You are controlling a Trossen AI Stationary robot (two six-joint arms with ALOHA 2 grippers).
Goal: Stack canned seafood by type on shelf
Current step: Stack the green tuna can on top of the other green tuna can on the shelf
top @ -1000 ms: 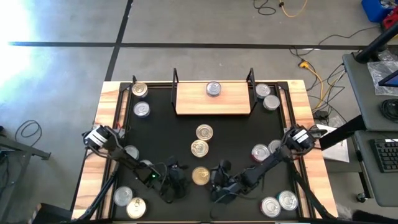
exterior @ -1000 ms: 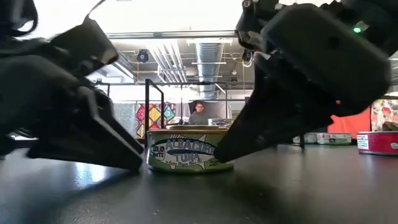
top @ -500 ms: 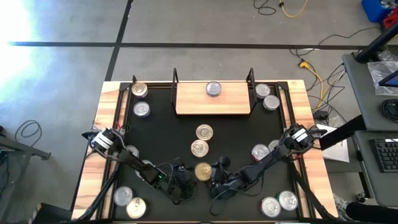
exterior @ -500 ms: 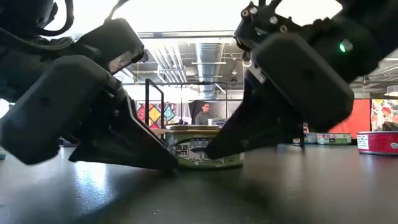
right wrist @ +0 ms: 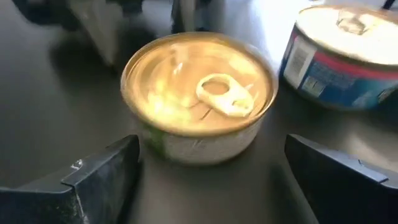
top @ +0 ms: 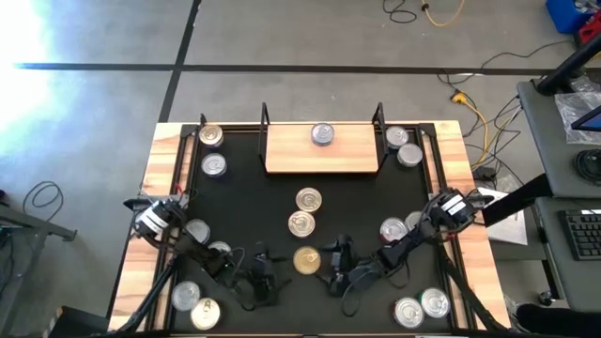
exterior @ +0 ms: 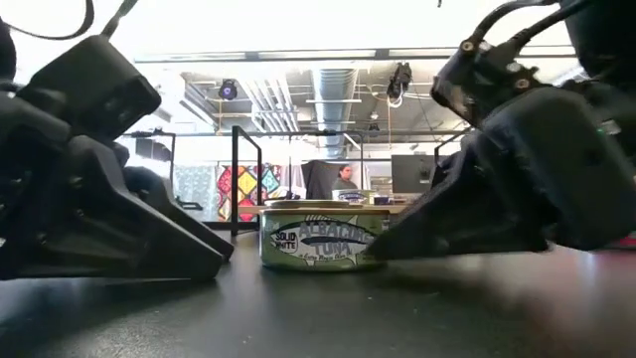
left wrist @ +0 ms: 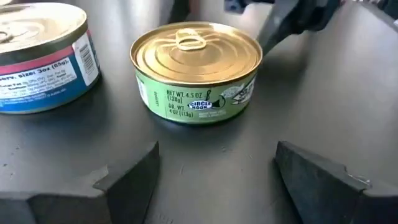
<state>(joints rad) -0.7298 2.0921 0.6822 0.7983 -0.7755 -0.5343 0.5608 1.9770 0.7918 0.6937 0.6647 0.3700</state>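
A gold-lidded can with a green label (top: 305,260) (left wrist: 196,68) (right wrist: 199,93) stands upright on the black table near its front edge. My left gripper (top: 266,269) (left wrist: 214,180) lies low and open on the can's left, a little short of it. My right gripper (top: 332,263) (right wrist: 214,180) lies low and open on its right, close to the can. In the low view the can (exterior: 320,237) sits between the two. The shelf (top: 324,155) stands at the far edge with one silver-lidded can (top: 322,134) on its board. My right gripper has one fingertip (exterior: 390,239) right beside the can's side wall, coming level from the table's right. I cannot tell whether it touches the can. The can stands flat on the table, its edge just between the open fingertips.
Just beyond the gold-lidded can stand two more gold-lidded cans (top: 308,199). A blue-and-red labelled can (left wrist: 37,56) (right wrist: 348,53) is nearby. More cans sit along the left side (top: 214,166), right side (top: 392,229) and front corners (top: 186,298) (top: 434,302).
Both grippers have sunk toward the table and tipped closer to level. My left gripper went in toward the can, then drew back toward the table's left. The can has slid a little toward the table's right and stays upright.
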